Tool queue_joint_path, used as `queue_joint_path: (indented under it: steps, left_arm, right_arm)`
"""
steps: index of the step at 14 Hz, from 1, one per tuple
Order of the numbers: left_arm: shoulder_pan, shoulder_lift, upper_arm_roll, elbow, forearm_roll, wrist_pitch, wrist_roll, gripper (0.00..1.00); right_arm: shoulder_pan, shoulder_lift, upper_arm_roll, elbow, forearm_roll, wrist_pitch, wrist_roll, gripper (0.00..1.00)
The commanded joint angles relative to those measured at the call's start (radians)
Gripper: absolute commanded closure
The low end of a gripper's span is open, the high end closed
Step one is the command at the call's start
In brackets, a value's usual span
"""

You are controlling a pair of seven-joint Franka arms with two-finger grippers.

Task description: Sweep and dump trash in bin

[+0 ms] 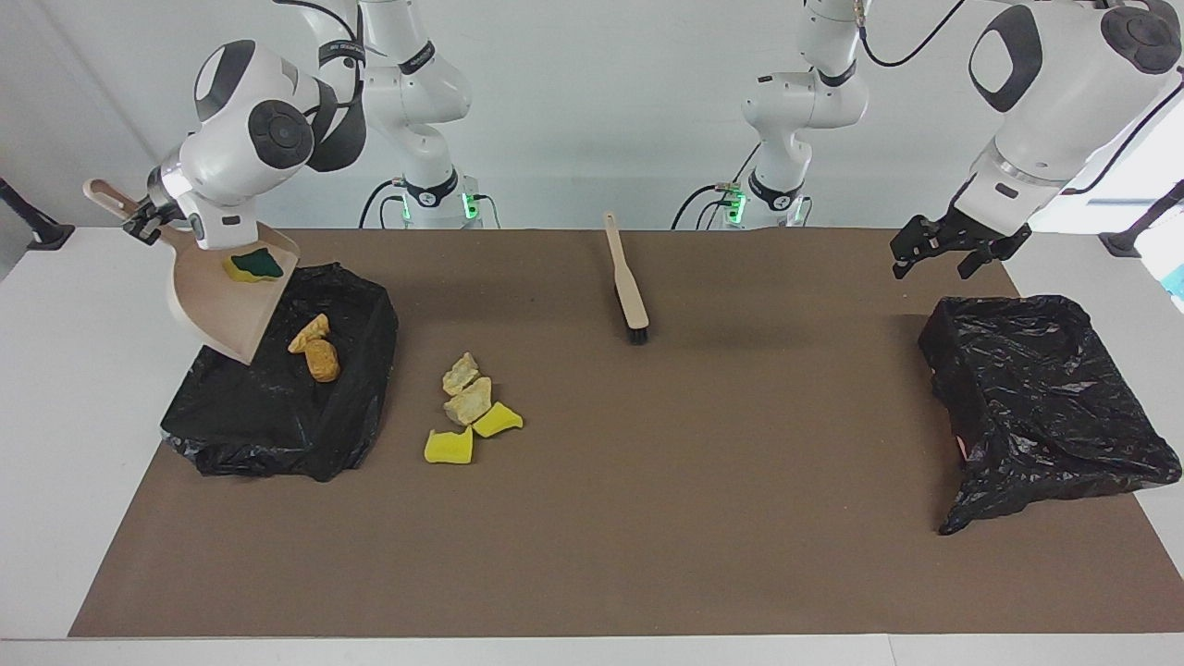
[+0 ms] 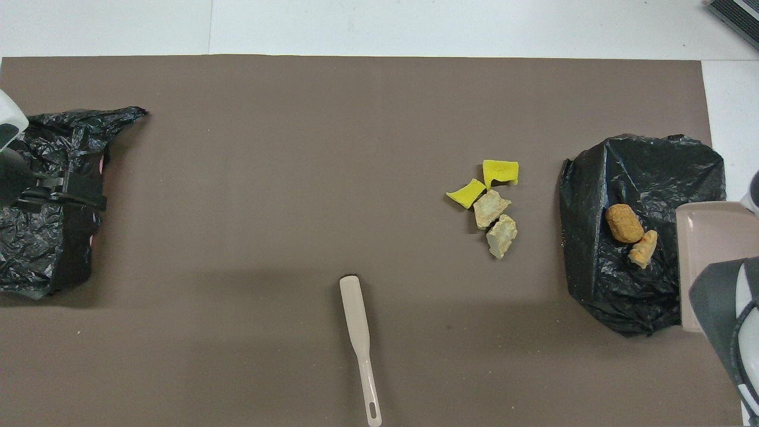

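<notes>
My right gripper (image 1: 143,220) is shut on the handle of the beige dustpan (image 1: 227,305), which hangs steeply tilted over the black-lined bin (image 1: 277,416) at the right arm's end. A green-topped sponge bit (image 1: 254,266) still sits high in the pan. Two orange-brown pieces (image 1: 316,350) lie inside the bin (image 2: 640,172), where they also show from overhead as orange-brown pieces (image 2: 624,223). On the mat beside the bin lies the rest of the trash (image 1: 470,412): two tan lumps and two yellow bits (image 2: 489,198). My left gripper (image 1: 936,261) hangs open and holds nothing.
A wooden brush (image 1: 626,282) lies on the mat's middle, near the robots, its bristles pointing away from them. A second black-lined bin (image 1: 1045,407) stands at the left arm's end, with the left gripper (image 2: 83,194) above its edge. White table borders the brown mat (image 1: 647,536).
</notes>
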Motion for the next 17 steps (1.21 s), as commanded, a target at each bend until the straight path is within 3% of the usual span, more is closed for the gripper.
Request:
queue_joint_path:
  steps: [1, 4, 11, 13, 15, 17]
  left_arm:
    - [0.01, 0.005, -0.008, 0.027, 0.021, -0.027, 0.02, 0.0]
    - [0.01, 0.004, -0.008, 0.027, 0.021, -0.014, 0.02, 0.0]
    - [0.01, 0.004, -0.008, 0.033, 0.023, -0.012, 0.029, 0.0]
    - [0.015, 0.004, -0.008, 0.034, 0.024, -0.012, 0.063, 0.0]
    - [0.015, -0.002, -0.008, 0.028, 0.023, -0.017, 0.087, 0.0]
    - [0.015, -0.002, -0.008, 0.027, 0.023, -0.018, 0.086, 0.0]
  right_arm:
    - [0.038, 0.044, 0.0, 0.011, -0.055, -0.059, 0.076, 1.0]
    - [0.13, 0.101, 0.005, 0.025, -0.099, -0.157, 0.149, 1.0]
    - [0.159, 0.114, 0.005, 0.082, -0.175, -0.196, 0.074, 1.0]
    - [0.158, 0.101, 0.005, 0.126, -0.133, -0.205, 0.084, 1.0]
    - [0.145, 0.088, 0.0, 0.239, 0.001, -0.231, 0.077, 1.0]
    - [0.145, 0.057, 0.003, 0.289, 0.083, -0.259, 0.1, 1.0]
